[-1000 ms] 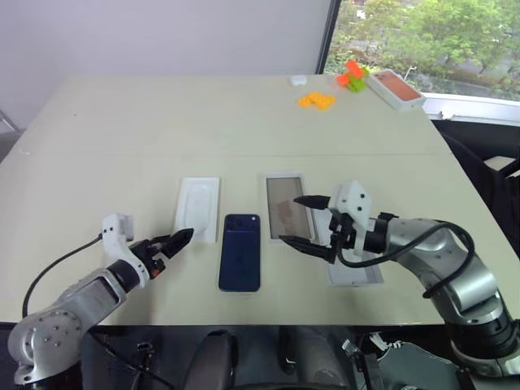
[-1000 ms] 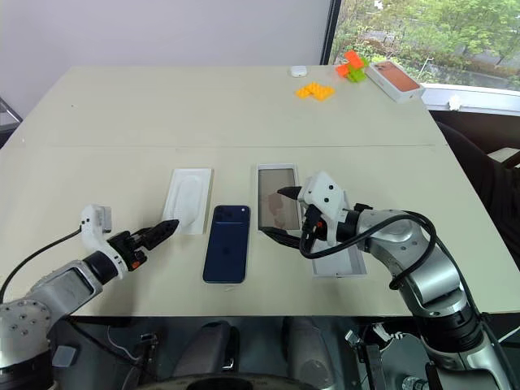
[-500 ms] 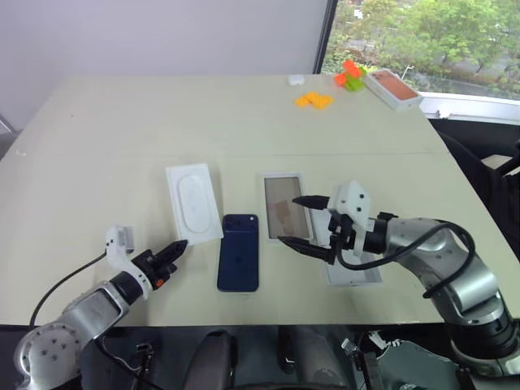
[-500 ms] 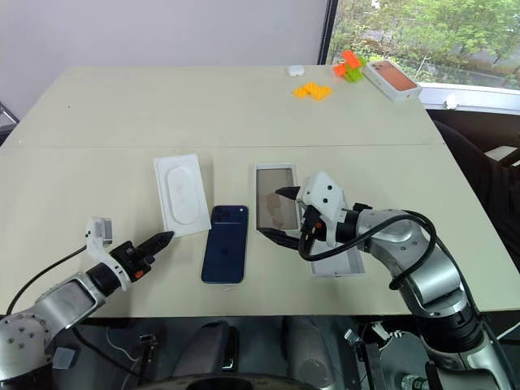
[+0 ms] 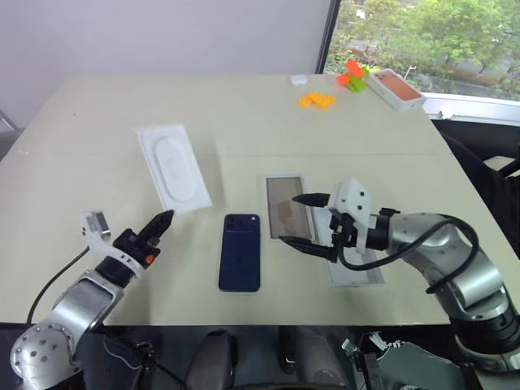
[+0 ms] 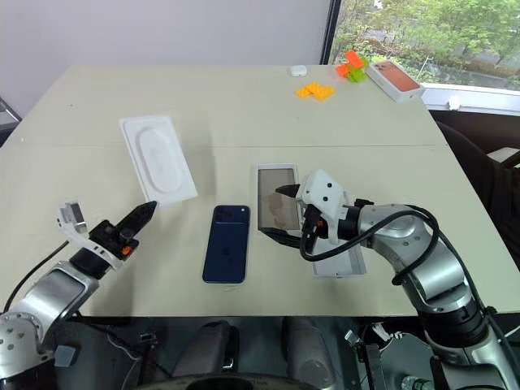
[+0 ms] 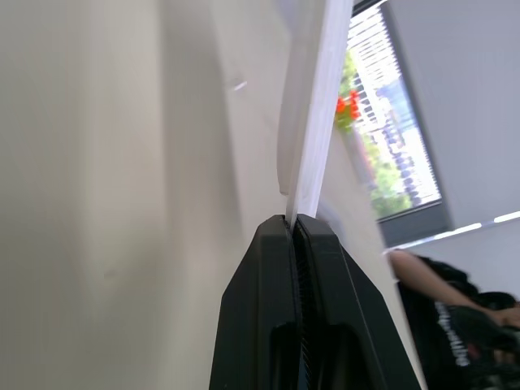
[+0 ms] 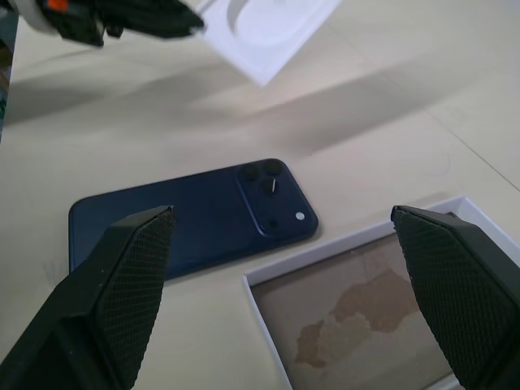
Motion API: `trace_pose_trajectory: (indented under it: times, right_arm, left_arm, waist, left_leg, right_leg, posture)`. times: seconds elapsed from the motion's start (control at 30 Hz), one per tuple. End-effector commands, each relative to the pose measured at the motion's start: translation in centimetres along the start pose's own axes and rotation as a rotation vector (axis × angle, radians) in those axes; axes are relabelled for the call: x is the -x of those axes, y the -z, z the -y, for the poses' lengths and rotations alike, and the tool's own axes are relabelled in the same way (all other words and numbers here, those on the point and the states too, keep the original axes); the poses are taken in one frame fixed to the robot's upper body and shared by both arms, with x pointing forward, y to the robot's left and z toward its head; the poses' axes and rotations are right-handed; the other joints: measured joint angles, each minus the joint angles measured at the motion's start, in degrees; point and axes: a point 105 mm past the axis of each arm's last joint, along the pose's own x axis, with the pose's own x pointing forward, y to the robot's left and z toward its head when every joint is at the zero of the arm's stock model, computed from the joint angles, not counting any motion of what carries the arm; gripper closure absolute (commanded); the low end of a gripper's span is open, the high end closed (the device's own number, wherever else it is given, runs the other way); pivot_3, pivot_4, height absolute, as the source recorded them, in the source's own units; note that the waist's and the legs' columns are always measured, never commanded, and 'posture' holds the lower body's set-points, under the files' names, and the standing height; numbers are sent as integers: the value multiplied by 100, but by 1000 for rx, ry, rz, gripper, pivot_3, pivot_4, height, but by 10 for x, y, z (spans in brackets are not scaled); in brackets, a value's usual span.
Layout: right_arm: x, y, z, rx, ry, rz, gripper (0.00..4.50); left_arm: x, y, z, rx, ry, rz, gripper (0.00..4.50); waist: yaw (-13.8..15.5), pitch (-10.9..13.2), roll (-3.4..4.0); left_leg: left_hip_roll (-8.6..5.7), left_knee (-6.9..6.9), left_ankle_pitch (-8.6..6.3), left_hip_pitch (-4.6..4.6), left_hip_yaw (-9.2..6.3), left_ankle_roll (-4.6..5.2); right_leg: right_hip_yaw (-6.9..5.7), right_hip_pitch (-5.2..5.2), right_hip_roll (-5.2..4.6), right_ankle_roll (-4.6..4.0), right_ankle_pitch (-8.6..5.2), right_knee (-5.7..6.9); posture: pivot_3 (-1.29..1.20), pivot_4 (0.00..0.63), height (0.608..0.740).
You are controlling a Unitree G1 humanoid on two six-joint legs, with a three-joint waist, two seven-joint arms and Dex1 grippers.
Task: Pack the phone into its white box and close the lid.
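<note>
The dark navy phone (image 5: 240, 252) lies flat, back up, in the middle of the table near its front. Just right of it sits the white box (image 5: 284, 203), an open tray with a brownish floor. The lid (image 5: 357, 276) lies to the right of the box, partly under my right arm. My right gripper (image 5: 290, 218) hovers open above the box's near end, with nothing between its fingers. My left gripper (image 5: 165, 218) is shut on a corner of a flat white insert (image 5: 173, 166) with an oval recess, holding it tilted above the table, left of the phone.
A box with a salmon-orange top (image 5: 394, 88), orange blocks (image 5: 315, 100), orange and green blocks (image 5: 352, 75) and a small white object (image 5: 298, 80) sit at the table's far right. The table's front edge (image 5: 268, 323) runs just below the phone.
My left gripper went from open to shut on the white insert and lifted it off the table, up and away to the left. The right arm kept still.
</note>
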Motion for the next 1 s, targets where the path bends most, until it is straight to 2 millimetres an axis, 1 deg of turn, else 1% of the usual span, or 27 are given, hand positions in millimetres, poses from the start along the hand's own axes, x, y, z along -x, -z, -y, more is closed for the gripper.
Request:
trace_pose_trajectory:
  times: [0.03,0.1,0.17,0.27,0.37,0.43,0.53,0.73,0.87,1.0]
  right_arm:
    - [17,-2,14,61,45,-31,0]
    - [31,4,19,75,55,-85,0]
    - [40,7,22,83,61,-115,0]
    - [49,11,27,105,86,-144,0]
    - [51,12,30,112,103,-149,0]
    - [52,12,30,114,108,-150,0]
    - [52,14,29,113,111,-152,0]
    - [51,14,28,110,115,-146,0]
    - [49,14,26,109,111,-140,0]
    - [46,14,26,109,108,-134,0]
  left_arm:
    - [-17,24,36,17,106,-116,4462]
    - [-36,51,53,47,128,-227,4462]
    - [-48,65,68,82,145,-290,4462]
    - [-62,72,76,137,119,-327,4462]
    - [-72,78,72,158,32,-374,4462]
    - [-74,82,71,167,-4,-415,4462]
    - [-72,92,81,108,5,-473,4462]
    - [-69,107,76,17,-96,-544,4462]
    - [-70,113,77,13,-125,-558,4462]
    - [-71,116,79,53,-126,-555,4462]
  waist:
    - [50,0,-1]
    - [122,0,-1]
    - [130,1,-3]
    - [84,1,-3]
    - [83,1,-3]
    - [98,2,-3]
    - [106,2,-3]
    - [107,2,-4]
    - [112,2,-4]
    - [112,2,-4]
  left_leg:
    - [-4,0,0,0,0,0]
    - [-7,1,0,1,2,0]
    - [-14,3,0,1,-6,0]
    - [-14,2,0,1,-4,0]
    - [1,0,0,7,-1,0]
    - [6,-2,2,10,-7,-4]
    - [6,-1,10,8,-13,-17]
    - [-16,2,12,6,-7,-20]
    - [-16,1,12,5,-11,-21]
    - [-16,1,14,6,-10,-24]
  right_leg:
    - [0,1,0,0,0,0]
    - [2,4,-1,0,0,-3]
    - [1,9,-4,1,0,-5]
    - [7,11,-4,3,2,-6]
    - [9,10,3,5,3,-4]
    - [7,10,12,3,3,1]
    - [2,10,18,0,2,3]
    - [4,14,0,0,1,-2]
    - [5,14,1,0,1,-2]
    - [4,15,2,-1,1,-2]
  posture:
    - [0,150,740]
    - [0,150,740]
    - [0,150,740]
    - [0,150,740]
    - [0,150,740]
    - [0,150,740]
    - [0,150,740]
    - [0,150,740]
    - [0,150,740]
    - [0,150,740]
